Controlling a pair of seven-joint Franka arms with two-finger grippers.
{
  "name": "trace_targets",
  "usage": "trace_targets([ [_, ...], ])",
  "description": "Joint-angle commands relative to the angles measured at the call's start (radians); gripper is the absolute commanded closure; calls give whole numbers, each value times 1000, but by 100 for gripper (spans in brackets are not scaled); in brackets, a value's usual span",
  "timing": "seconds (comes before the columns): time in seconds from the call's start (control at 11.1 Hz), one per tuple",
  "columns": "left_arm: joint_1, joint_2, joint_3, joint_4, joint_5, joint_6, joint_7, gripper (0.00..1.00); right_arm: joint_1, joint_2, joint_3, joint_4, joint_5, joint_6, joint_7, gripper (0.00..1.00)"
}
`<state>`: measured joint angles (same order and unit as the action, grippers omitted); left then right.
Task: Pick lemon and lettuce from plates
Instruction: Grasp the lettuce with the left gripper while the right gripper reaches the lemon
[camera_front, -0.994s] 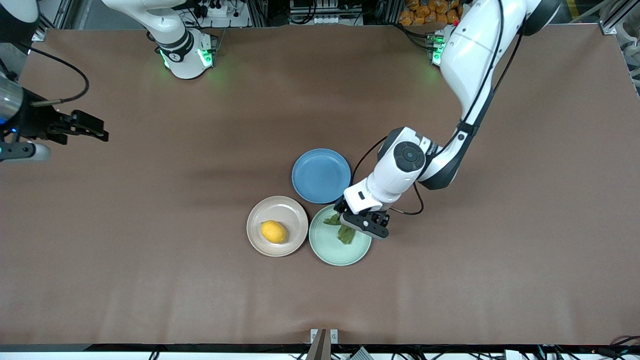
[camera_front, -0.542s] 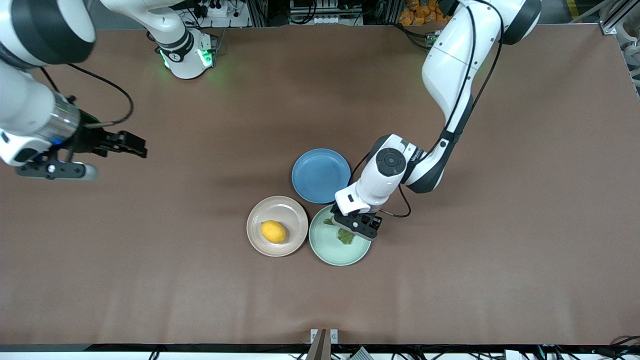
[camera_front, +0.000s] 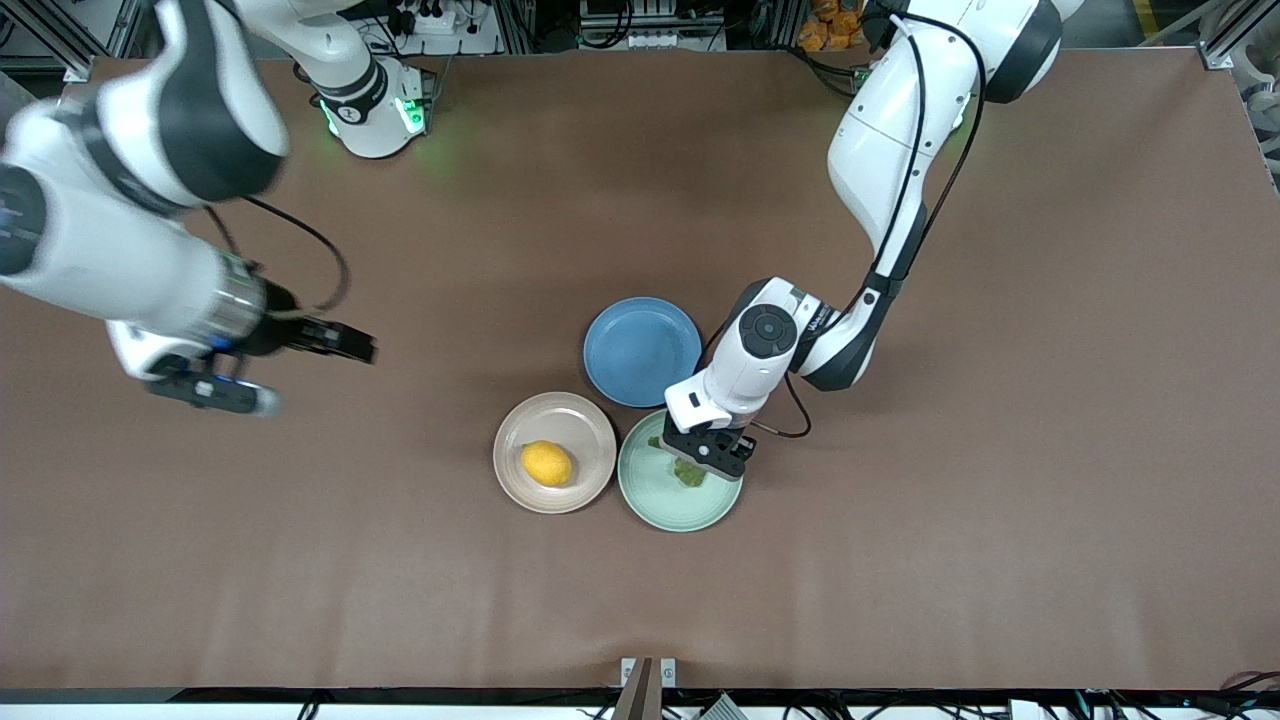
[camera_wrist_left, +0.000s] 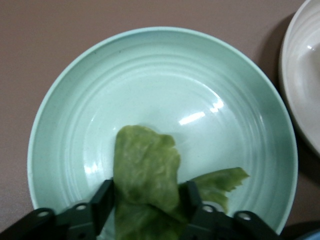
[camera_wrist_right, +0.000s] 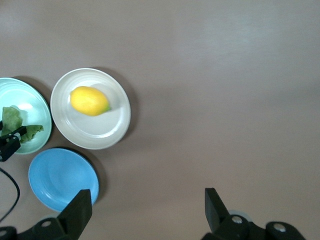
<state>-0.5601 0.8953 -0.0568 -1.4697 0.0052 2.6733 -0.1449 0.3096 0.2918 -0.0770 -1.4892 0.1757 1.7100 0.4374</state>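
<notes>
The lettuce lies on the mint green plate. My left gripper is down in that plate, its fingers pressed against both sides of the leaf, which fills the gap between them. The lemon sits on the beige-pink plate, beside the mint plate toward the right arm's end. My right gripper is open and empty, up over bare table toward the right arm's end. The right wrist view shows the lemon, both plates and the lettuce.
An empty blue plate lies farther from the front camera, touching both other plates. The brown table top spreads wide on all sides.
My left gripper has moved straight down over the mint plate onto the lettuce. My right arm has swung in from the table's end toward the plates.
</notes>
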Motion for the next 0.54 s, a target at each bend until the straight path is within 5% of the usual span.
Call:
trace_targets([
  [0.0,-18,-4,18,22,-14,4,-70,88,69,116,-6,20,13,138,57,0],
  [0.18,-14,-15,15,22,-21,-3,-71,100,110,186,-6,20,11,224,52,0],
  [0.45,-11,-100,15,15,-21,-99,-143,100,150,274,-6,24,10,348,37,0],
])
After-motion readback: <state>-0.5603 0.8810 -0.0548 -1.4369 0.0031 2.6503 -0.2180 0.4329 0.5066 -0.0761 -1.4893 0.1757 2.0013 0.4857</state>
